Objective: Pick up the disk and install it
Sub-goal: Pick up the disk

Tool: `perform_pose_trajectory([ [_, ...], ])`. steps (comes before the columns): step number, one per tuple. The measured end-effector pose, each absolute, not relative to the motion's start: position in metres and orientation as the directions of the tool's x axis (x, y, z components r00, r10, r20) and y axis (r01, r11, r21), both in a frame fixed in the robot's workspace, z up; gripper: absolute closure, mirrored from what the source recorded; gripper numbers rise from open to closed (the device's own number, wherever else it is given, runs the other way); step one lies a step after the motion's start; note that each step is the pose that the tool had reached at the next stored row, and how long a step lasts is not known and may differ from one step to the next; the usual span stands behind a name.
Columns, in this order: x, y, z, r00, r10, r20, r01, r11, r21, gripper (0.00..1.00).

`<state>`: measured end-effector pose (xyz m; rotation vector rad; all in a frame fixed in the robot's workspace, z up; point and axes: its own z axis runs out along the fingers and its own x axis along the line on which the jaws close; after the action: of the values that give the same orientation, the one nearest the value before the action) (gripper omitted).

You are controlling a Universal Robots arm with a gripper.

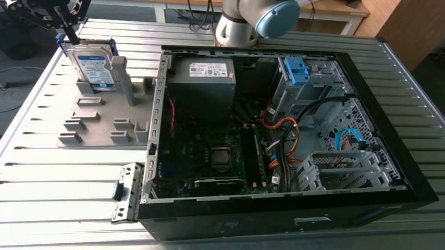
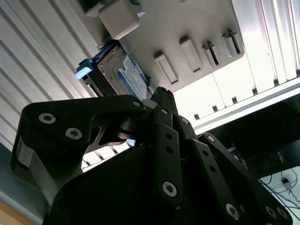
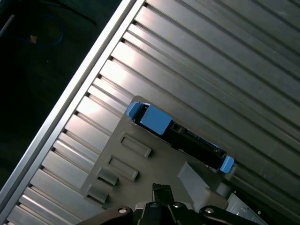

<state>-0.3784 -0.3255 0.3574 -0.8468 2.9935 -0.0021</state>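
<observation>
Disk [image 1: 93, 65] stands on edge in a slotted grey holder [image 1: 97, 120] on the worktop [image 1: 70, 177], at ten o'clock from the open computer case [image 1: 208, 229] in the exterior view, likely so its top edge is free to grip. It is silver with a blue-and-white label and blue rails. The claw [image 1: 68, 34] hovers just above it at eleven o'clock, tips together and empty.

Edge-on in the middle of the frame, the flat disk [image 3: 187, 140], dark along its edge with bright blue plastic rails, stands in a pale grey plastic fixture plate [image 3: 157, 164] on the ribbed silver metal table [image 3: 211, 61]. The black gripper [image 3: 161, 191] hangs near it.
</observation>
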Motion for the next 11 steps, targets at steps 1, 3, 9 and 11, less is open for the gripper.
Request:
perform_pose_trajectory([
  [1,-0.3784,-0.3255,0.3574,-0.849,-0.527,-0.029,-0.527,0.850,-0.010,0.89],
  [3,-0.3784,-0.3255,0.3575,-0.845,-0.534,-0.029,-0.534,0.845,-0.010,0.89],
  [9,-0.3784,-0.3255,0.3575,-0.832,-0.555,-0.029,-0.554,0.832,-0.010,0.89],
  [11,-0.3784,-0.3254,0.3575,-0.827,-0.561,-0.029,-0.561,0.828,-0.010,0.89],
])
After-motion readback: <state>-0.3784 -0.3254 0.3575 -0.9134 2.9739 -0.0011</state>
